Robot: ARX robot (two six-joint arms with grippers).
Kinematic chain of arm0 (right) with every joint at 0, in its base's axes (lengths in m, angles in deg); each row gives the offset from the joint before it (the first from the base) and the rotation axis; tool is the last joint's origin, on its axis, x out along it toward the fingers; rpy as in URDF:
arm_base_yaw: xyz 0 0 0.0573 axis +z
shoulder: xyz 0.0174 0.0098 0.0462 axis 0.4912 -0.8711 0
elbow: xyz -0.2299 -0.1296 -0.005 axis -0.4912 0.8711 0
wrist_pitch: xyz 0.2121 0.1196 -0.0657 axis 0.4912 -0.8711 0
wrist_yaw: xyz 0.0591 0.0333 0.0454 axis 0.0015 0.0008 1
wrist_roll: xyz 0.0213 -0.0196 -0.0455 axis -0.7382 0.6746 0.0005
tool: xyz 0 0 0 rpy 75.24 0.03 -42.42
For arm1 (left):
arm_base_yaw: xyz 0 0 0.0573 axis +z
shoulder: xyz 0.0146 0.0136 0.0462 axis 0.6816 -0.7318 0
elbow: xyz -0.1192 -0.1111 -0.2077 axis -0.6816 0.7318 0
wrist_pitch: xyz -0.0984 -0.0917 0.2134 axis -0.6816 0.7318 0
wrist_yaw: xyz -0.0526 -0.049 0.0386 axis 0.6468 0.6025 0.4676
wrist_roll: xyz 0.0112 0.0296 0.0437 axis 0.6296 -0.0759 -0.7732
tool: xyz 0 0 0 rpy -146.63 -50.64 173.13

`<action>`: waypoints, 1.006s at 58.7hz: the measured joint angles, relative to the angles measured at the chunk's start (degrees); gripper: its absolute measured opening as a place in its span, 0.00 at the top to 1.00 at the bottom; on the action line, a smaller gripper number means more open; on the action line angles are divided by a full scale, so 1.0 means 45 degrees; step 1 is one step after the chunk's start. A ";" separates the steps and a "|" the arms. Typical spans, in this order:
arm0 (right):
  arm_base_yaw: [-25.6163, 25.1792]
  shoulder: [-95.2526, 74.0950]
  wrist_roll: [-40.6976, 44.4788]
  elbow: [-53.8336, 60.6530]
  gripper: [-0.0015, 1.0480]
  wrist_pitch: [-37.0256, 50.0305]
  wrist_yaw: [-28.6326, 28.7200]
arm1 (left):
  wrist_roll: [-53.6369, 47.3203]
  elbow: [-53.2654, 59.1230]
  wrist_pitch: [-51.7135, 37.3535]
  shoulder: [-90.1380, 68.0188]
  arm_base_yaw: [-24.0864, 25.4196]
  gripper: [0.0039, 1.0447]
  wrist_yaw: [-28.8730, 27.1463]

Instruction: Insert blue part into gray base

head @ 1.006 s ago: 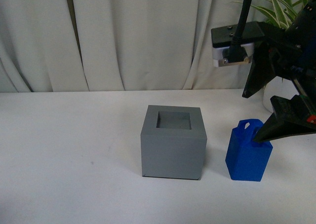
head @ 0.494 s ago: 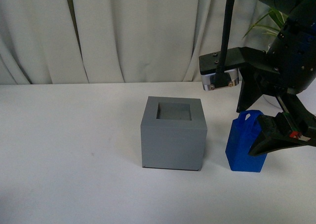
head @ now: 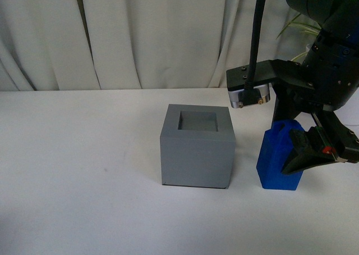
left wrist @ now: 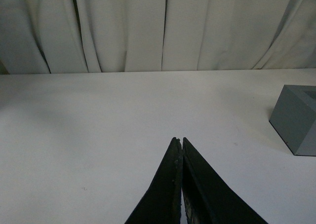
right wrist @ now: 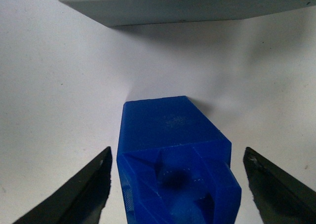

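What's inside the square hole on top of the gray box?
The recess in the gray base looks empty: only gray walls and floor show. The floor's near strip is hidden behind the front rim. The blue part stands outside, beside it.

Gray base (left wrist: 296, 119) partly outside left wrist view.

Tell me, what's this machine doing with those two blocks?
Its right gripper hangs open around the blue part, one finger on each side, neither touching it. The blue part stands upright on the white table, close beside the gray base, whose square recess is empty. The left gripper is shut, holding nothing, away from both blocks. A grab looks imminent; nothing is inserted yet.
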 joint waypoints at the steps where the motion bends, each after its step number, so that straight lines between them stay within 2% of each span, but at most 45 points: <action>1: 0.0000 -0.0005 -0.0005 0.0000 0.29 0.0005 -0.0005 | 0.0000 0.0000 0.0000 0.0000 0.0000 0.96 0.0000; 8: -0.0039 -0.0029 0.0005 0.0000 0.48 -0.0034 0.0015 | 0.0000 0.0000 0.0000 0.0000 0.0000 0.96 0.0000; 12: -0.0078 -0.0029 0.0010 -0.0083 0.55 -0.0126 0.0068 | 0.0000 0.0000 0.0000 0.0000 0.0000 0.96 0.0000; 39: -0.0282 -0.0029 0.0223 -0.3031 0.55 -0.2506 0.1137 | -0.0005 0.0000 0.0000 0.0000 0.0000 0.96 0.0000; 50: 0.0102 -0.0029 0.0097 -0.4323 0.55 -0.3303 0.1792 | 0.0000 0.0000 0.0000 0.0000 0.0000 0.96 0.0000; 59: 0.0840 -0.0155 -0.0253 -0.5513 0.55 -0.3657 0.2069 | -0.0005 0.0000 0.0000 0.0000 0.0000 0.96 0.0005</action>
